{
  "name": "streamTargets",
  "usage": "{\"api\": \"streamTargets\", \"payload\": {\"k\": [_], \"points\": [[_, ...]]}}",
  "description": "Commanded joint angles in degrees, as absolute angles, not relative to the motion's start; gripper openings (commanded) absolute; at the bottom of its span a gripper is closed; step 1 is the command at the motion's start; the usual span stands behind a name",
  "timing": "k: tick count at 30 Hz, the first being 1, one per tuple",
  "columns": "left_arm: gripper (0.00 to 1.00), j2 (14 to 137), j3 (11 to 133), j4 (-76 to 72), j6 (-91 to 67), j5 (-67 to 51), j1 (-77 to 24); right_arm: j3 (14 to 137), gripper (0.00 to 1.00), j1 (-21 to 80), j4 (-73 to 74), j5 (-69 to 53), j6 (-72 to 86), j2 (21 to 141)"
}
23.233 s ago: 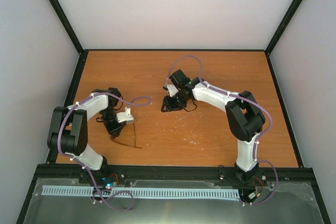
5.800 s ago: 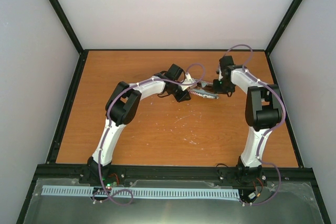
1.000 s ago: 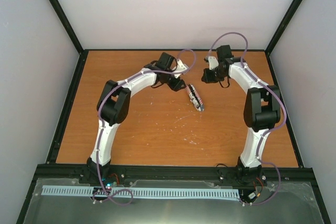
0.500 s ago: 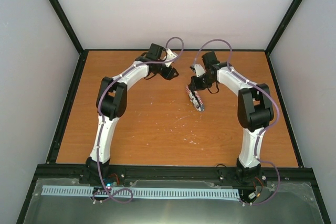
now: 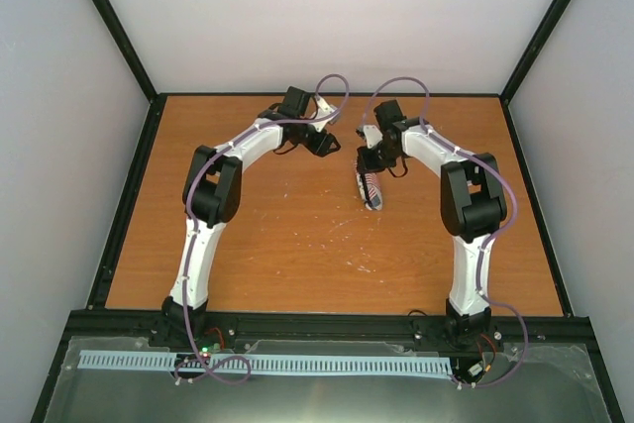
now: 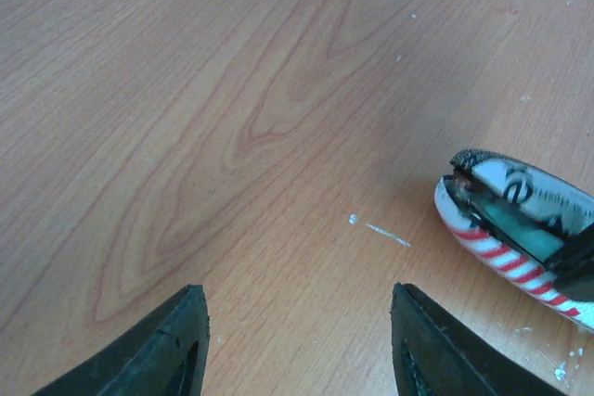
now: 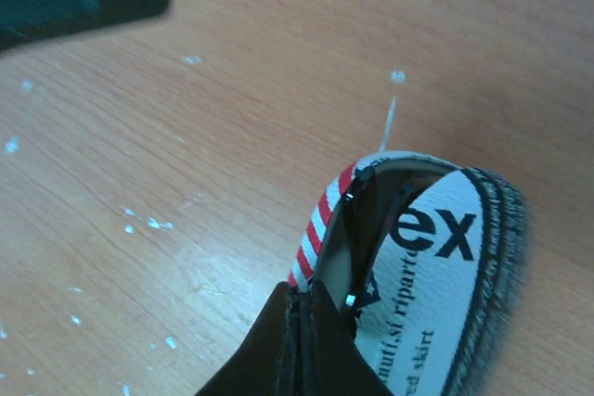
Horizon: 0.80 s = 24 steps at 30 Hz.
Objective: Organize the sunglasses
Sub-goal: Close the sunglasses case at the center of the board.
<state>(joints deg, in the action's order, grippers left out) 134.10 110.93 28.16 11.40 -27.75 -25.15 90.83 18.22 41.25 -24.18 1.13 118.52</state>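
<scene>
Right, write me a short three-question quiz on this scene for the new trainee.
1. True or false: the left gripper is open, with nothing between its fingers.
2. Pick one: the shut right gripper has its tips at A) the open end of the striped case, B) the near edge of the table, C) the left arm's base.
3. Short answer: in the overhead view, do any sunglasses lie loose on the table?

Key: 1 true; 2 A; 3 no, none can be seen there.
</scene>
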Motion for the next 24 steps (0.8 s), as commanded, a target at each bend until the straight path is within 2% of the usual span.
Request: {"api": "streamTargets", "payload": {"k": [1, 5, 9, 17, 21, 23, 24], "points": [[0.54, 133.85, 110.92, 27.65, 10.29, -29.4, -25.05, 87.13, 0.03, 19.05, 45.87, -15.16, -0.41, 122.03], [0.54, 133.77, 110.84, 27.51, 10.02, -30.03, -25.04, 85.47, 0.03, 18.83, 42.97, -17.04, -0.06, 118.49], [0.55, 133.47, 110.21, 27.5, 9.81, -30.41, -24.99, 88.54, 0.14, 18.74, 43.37, -20.39, -0.49, 114.78], [0.62, 128.96, 104.81, 26.25, 9.88, -31.29, -25.26, 84.56, 0.2, 15.77, 38.53, -28.77, 4.33, 102.03], [0.76, 124.47, 98.61, 25.33, 10.31, -32.23, -25.22, 75.05, 0.23, 11.89, 34.77, -28.13, 7.76, 95.42], [0.95, 121.2, 93.97, 23.95, 10.24, -32.26, -25.22, 69.5, 0.24, 9.75, 33.11, -27.4, 9.97, 91.92], [0.99, 119.66, 91.8, 23.57, 10.38, -32.51, -25.22, 66.89, 0.24, 8.55, 32.29, -27.36, 10.78, 90.04]]}}
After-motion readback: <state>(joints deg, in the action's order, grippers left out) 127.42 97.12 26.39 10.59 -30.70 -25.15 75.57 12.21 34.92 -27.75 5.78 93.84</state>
